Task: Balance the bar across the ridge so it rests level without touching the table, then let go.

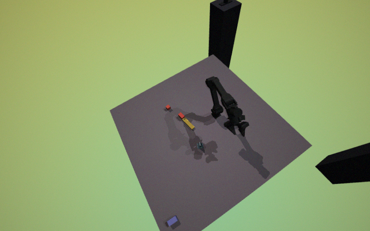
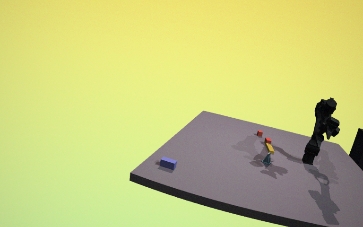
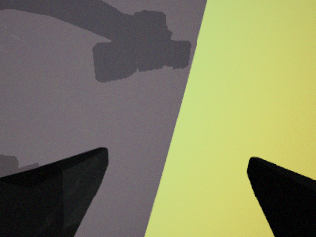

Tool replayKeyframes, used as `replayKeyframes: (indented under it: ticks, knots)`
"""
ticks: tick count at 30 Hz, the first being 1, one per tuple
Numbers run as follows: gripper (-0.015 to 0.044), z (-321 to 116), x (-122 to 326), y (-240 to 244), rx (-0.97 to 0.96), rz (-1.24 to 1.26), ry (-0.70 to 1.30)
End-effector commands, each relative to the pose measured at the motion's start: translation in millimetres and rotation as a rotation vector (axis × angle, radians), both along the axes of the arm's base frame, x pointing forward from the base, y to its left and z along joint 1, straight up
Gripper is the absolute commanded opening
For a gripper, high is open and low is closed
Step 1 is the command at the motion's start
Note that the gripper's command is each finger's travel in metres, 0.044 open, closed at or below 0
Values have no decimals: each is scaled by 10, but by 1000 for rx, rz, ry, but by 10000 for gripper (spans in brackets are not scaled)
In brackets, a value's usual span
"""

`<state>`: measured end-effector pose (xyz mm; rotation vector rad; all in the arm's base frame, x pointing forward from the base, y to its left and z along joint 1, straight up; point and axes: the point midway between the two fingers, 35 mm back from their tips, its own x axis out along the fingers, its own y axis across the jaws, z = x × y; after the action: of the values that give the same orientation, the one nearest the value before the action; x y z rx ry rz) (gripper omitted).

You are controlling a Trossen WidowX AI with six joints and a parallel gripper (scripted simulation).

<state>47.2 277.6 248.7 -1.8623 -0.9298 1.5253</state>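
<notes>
The fingers hung wide open, holding nothing; the bar lay off the ridge.

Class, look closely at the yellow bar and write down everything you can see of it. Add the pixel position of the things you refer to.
The yellow bar [image 1: 188, 123] [image 2: 269, 148] is long, narrow and straight-edged, plain yellow; its material cannot be told. It lies off the dark teal ridge [image 1: 200, 146] [image 2: 266, 160], with one end toward it. A red block [image 1: 181, 115] [image 2: 268, 140] sits at the far end, apparently on it. The gripper [image 1: 239, 134] [image 3: 178, 161] is open, well away from it.
</notes>
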Motion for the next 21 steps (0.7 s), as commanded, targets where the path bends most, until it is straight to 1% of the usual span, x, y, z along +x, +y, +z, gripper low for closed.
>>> replayKeyframes:
  ticks: [1, 3, 4, 21]
  knots:
    - [374, -2, 7, -1, -1, -2, 0]
    - [321, -17, 64, -6, -11, -22, 0]
    - [315, -28, 107, -12, -19, -36, 0]
    - [315, -202, 795, -216, -127, -291, 43]
